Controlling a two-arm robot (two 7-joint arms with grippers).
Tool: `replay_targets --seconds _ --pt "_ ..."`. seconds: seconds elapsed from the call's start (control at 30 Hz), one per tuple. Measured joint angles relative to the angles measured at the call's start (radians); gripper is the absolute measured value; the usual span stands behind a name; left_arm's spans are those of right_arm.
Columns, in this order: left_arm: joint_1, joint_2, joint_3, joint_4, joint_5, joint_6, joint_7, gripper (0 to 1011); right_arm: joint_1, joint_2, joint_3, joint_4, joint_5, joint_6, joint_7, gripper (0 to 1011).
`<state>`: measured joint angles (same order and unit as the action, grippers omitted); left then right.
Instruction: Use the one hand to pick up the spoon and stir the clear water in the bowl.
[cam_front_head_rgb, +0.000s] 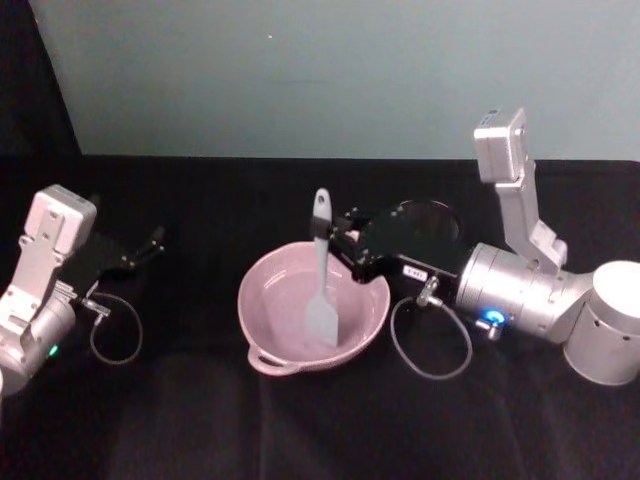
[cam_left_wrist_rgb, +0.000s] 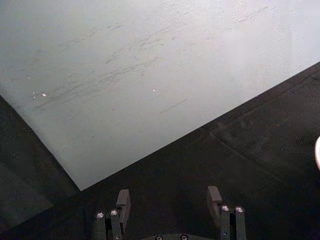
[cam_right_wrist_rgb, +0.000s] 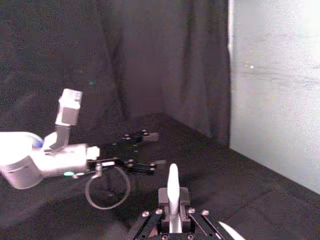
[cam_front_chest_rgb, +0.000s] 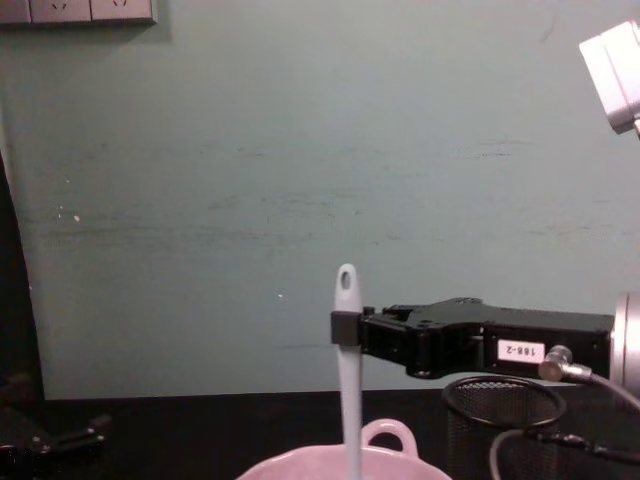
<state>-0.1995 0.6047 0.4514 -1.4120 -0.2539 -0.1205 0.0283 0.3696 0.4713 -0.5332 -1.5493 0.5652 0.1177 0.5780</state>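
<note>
One claw does the work: the right claw (cam_front_head_rgb: 338, 238) is clamped on the spoon (cam_front_head_rgb: 321, 272) high on its handle, just below the oval hole. That sets it nearly upright, with the flat head down inside the bowl (cam_front_head_rgb: 262, 358) at the desk's (cam_front_head_rgb: 200, 420) middle, placed, I judge, for stirring. Such a high grip leaves the fingers clear of the water. The left claw (cam_front_head_rgb: 148, 245) hangs spread and empty near the desk's left edge, out of the way.

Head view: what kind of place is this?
Likely a robot test bench: table under black cloth, bare pale teal wall, and the right gripper holding a long white plastic spoon in a wide pale pink bowl. Left gripper idles far left.
</note>
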Motion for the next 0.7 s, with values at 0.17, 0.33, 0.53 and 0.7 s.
replay_targets --seconds 0.17,0.33,0.53,0.7 --pt "0.000 0.000 0.000 0.000 0.000 0.000 0.000 1011 0.001 -0.005 -0.023 -0.005 0.023 0.006 0.021 118" --pt "0.000 0.000 0.000 0.000 0.000 0.000 0.000 1011 0.022 -0.027 -0.045 0.027 0.038 -0.003 0.038 118" --pt "0.000 0.000 0.000 0.000 0.000 0.000 0.000 1011 0.065 -0.067 -0.071 0.096 0.035 -0.037 0.049 118" --pt "0.000 0.000 0.000 0.000 0.000 0.000 0.000 1011 0.096 -0.097 -0.083 0.154 0.014 -0.073 0.049 118"
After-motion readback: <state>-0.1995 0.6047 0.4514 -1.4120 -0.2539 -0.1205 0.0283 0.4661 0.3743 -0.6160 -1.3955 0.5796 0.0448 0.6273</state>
